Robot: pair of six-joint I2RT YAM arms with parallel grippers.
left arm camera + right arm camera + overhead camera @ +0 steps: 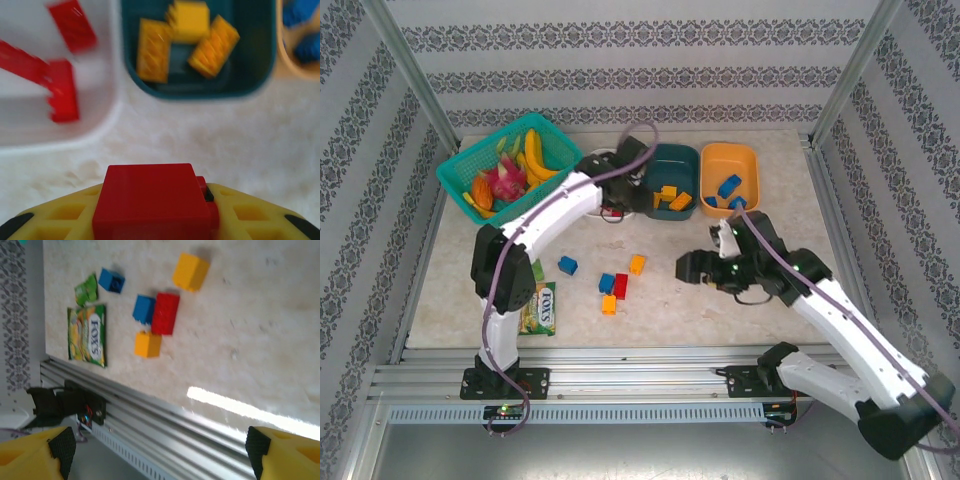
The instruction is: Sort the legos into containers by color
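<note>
My left gripper point(613, 207) hangs by the white tub point(600, 157), shut on a red lego point(152, 200) held between its yellow fingers point(55, 220). In the left wrist view the white tub point(100, 125) holds red legos point(62, 90), the dark teal tub point(250, 75) holds yellow legos point(152, 55), and the orange tub point(282, 60) holds blue legos point(307, 47). Loose legos lie mid-table: blue point(567, 265), blue point(607, 283), red point(620, 287), orange point(637, 264) and orange point(609, 304). My right gripper point(695, 265) hovers open to their right, nothing between its fingers point(285, 452).
A teal lattice basket point(470, 160) of fruit stands at the back left. A green snack packet point(542, 307) lies near the front edge beside the left arm, with a torn green scrap point(86, 289) above it. Aluminium rails point(640, 375) border the near table edge.
</note>
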